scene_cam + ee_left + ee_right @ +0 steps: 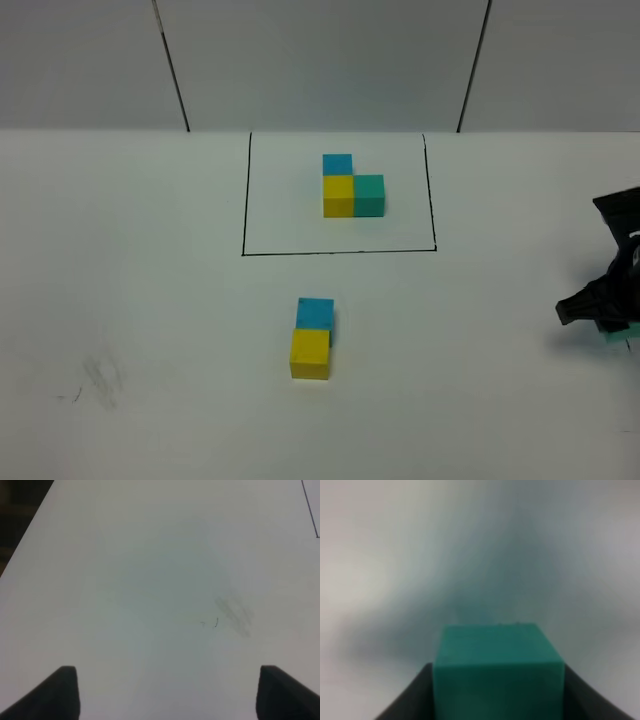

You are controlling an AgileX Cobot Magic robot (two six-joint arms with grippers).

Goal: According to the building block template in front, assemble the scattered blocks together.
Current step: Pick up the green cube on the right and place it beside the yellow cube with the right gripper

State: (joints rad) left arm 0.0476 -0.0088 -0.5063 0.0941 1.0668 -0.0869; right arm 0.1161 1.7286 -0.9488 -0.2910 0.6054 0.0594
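Observation:
The building block template [352,190], an L of blue, yellow and teal cubes, sits inside a thin black drawn rectangle at the back middle. In front of it, a sky-blue cube [315,312] touches a yellow cube [310,353]. At the far right edge my right gripper [605,322] is just above the table, holding the teal cube [617,334], which is mostly hidden there. The right wrist view shows the teal cube [497,655] filling the gap of the right gripper [497,700], both fingers against its sides. My left gripper [167,695] is open over bare table.
The white table [150,300] has a faint smudge [100,375] at the front left, also visible as a smudge [232,612] in the left wrist view. A panelled wall [320,60] stands behind the table.

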